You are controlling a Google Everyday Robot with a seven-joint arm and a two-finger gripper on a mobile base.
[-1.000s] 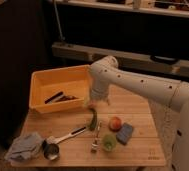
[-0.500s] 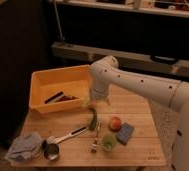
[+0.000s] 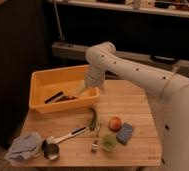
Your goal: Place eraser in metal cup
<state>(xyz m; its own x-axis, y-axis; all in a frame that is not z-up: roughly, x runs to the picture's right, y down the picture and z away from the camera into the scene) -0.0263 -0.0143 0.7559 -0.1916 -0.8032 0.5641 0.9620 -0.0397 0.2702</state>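
Observation:
The eraser (image 3: 54, 97), a dark oblong block, lies inside the yellow bin (image 3: 38, 84) at the table's back left, with another small dark item beside it. The metal cup (image 3: 50, 150) sits near the front left of the table, its long handle pointing right towards the middle. My gripper (image 3: 90, 90) hangs over the bin's right end, to the right of the eraser and above it. Its fingers stand open and hold nothing.
On the wooden table (image 3: 138, 107) lie a green cucumber (image 3: 93, 119), a reddish apple (image 3: 115, 123), a blue sponge (image 3: 124, 133), a small green cup (image 3: 108, 141) and a small utensil (image 3: 94, 145). A grey cloth (image 3: 24, 146) is bunched at the front left corner.

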